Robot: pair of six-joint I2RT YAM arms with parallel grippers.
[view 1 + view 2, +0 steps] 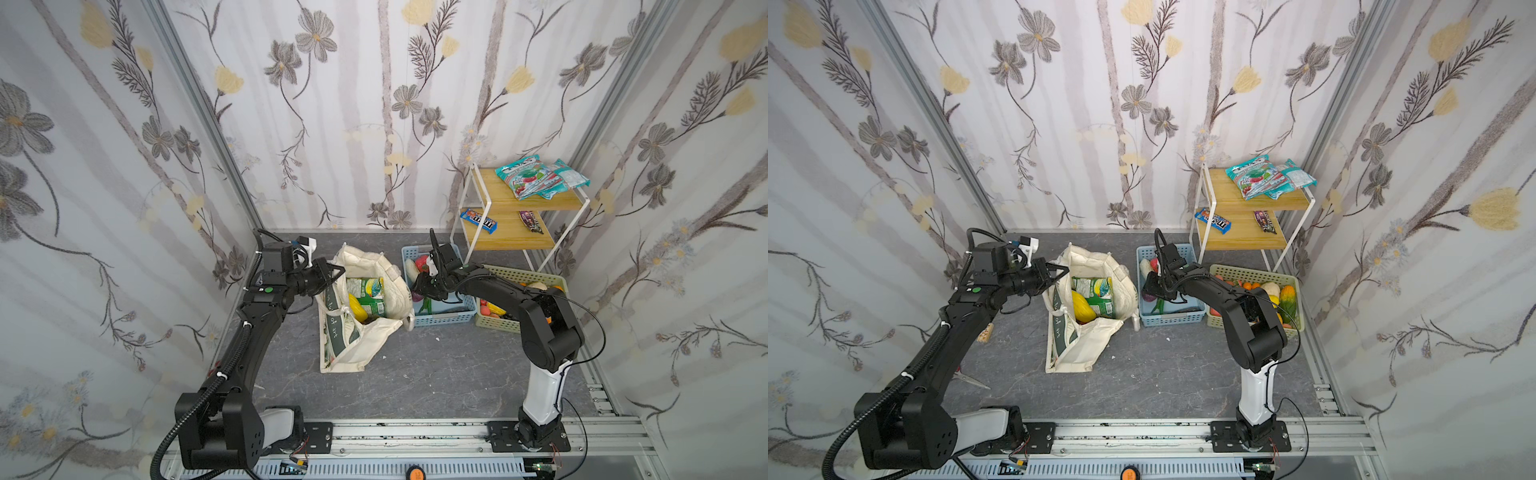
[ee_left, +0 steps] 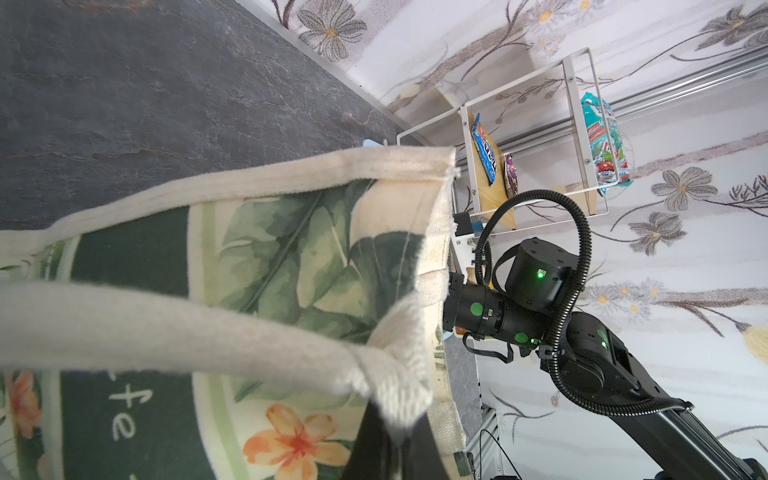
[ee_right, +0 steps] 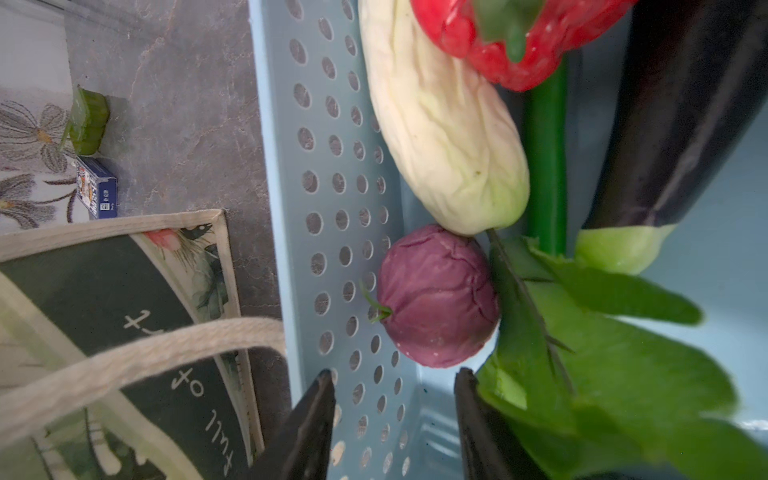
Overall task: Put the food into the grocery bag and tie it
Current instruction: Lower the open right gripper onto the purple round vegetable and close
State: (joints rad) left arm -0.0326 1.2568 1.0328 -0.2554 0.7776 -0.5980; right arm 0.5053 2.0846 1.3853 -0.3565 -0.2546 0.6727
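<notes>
The cream floral grocery bag point(image 1: 353, 349) point(image 1: 1077, 349) lies open on the floor in both top views. Inside it are a green snack packet point(image 1: 368, 291) point(image 1: 1094, 293) and a yellow fruit point(image 1: 356, 306) point(image 1: 1081, 307). My left gripper point(image 1: 332, 272) point(image 1: 1059, 272) point(image 2: 399, 411) is shut on the bag's cream handle point(image 2: 166, 324) and holds that side up. My right gripper point(image 1: 419, 289) point(image 1: 1148, 286) point(image 3: 395, 374) is open inside the light blue basket point(image 3: 291, 166), just short of a round purple vegetable point(image 3: 436, 295). More food lies there: a pale gourd point(image 3: 440, 137), a red pepper point(image 3: 498, 54) and a dark aubergine point(image 3: 685, 124).
The light blue basket point(image 1: 440, 321) point(image 1: 1171, 321) stands beside the bag, and a pale yellow basket point(image 1: 528, 274) point(image 1: 1246, 272) of fruit is further right. A two-tier shelf point(image 1: 519, 199) holds snack packets. Scissors point(image 1: 971, 380) lie left of the bag. A small blue box point(image 3: 97, 193) stands by the wall.
</notes>
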